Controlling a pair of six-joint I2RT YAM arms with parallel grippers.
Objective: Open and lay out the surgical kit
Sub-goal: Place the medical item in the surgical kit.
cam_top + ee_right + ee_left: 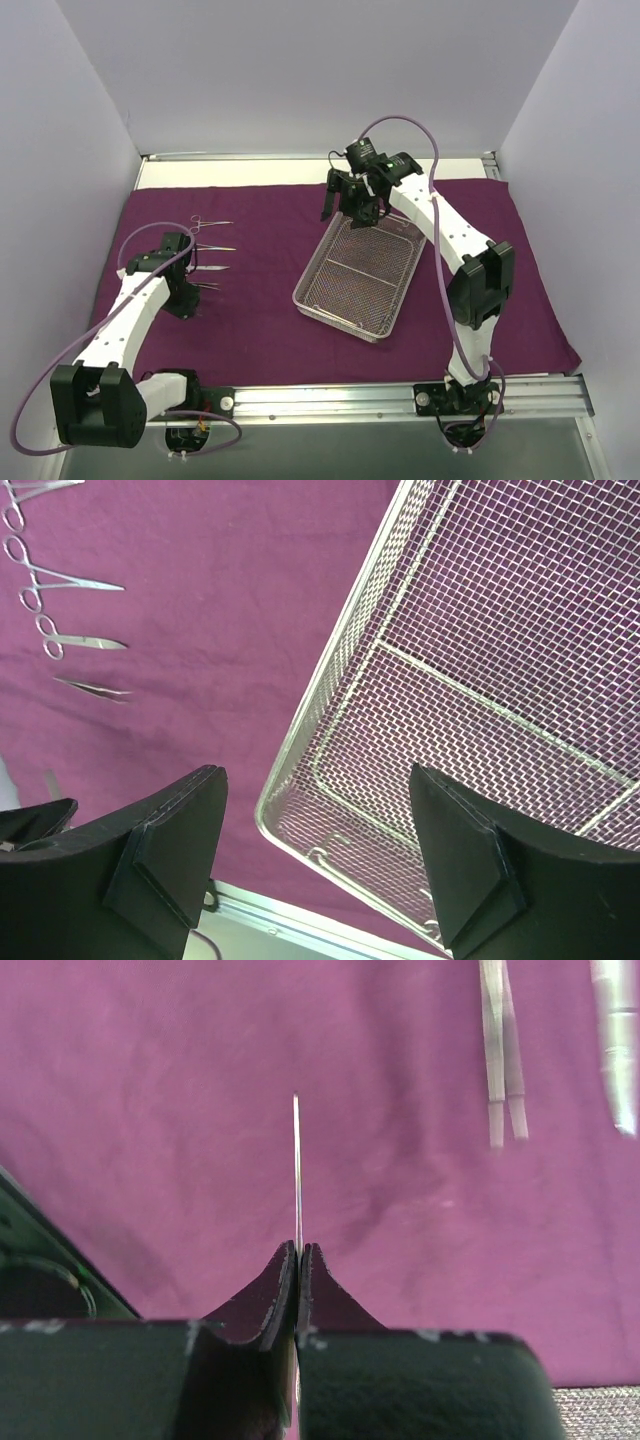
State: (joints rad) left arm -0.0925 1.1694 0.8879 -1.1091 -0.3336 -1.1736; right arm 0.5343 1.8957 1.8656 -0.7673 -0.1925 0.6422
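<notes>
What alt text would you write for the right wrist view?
The open right gripper hangs over a corner of the empty mesh tray, which lies on purple cloth. Thin instruments lie in a row at upper left.

In the left wrist view a thin silver instrument shows only edge-on, so its kind cannot be told. Its near end is hidden between the pressed-together fingers of the left gripper. Farther off to the right, a pair of silver strips and a brighter strip are blurred and cut by the top edge. In the right wrist view the mesh tray runs off the top and right edges. From above, the row of instruments is too small to identify, and the right arm covers the tray's far corner.
</notes>
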